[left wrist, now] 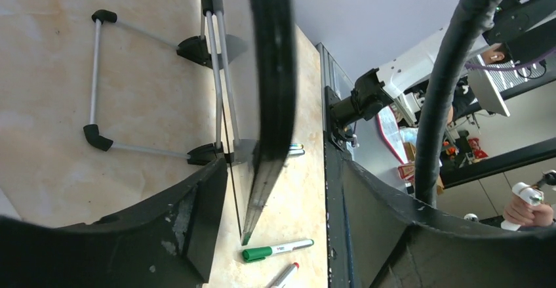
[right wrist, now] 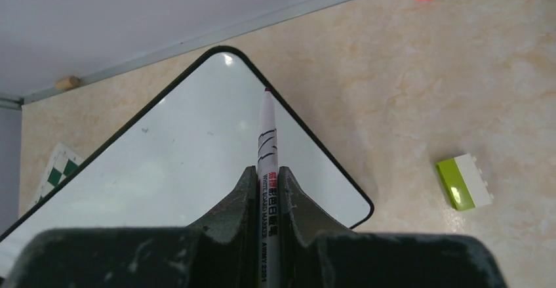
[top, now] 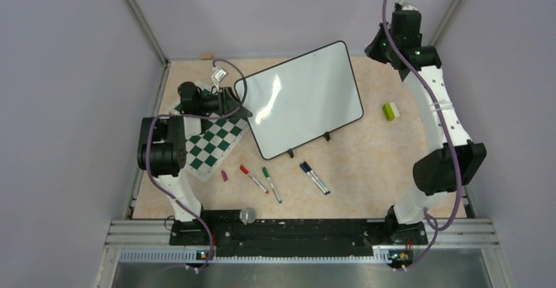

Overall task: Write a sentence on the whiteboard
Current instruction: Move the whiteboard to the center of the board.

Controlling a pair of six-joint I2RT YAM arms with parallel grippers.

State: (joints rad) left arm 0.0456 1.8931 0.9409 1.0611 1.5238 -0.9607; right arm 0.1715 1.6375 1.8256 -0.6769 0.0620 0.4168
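The whiteboard lies tilted at the table's middle, its glossy face showing only reflections; no sentence is in view on it. My left gripper is at the board's left edge. In the left wrist view that gripper is open, and the board's black rim passes between the fingers with a gap on each side. My right gripper hangs high over the board's far right corner. It is shut on a white marker whose dark bare tip points at the board's corner.
A green-and-white chess mat lies under my left arm. Red, green and two dark-capped markers lie near the front, beside a purple cap. A lime-and-white block sits to the board's right.
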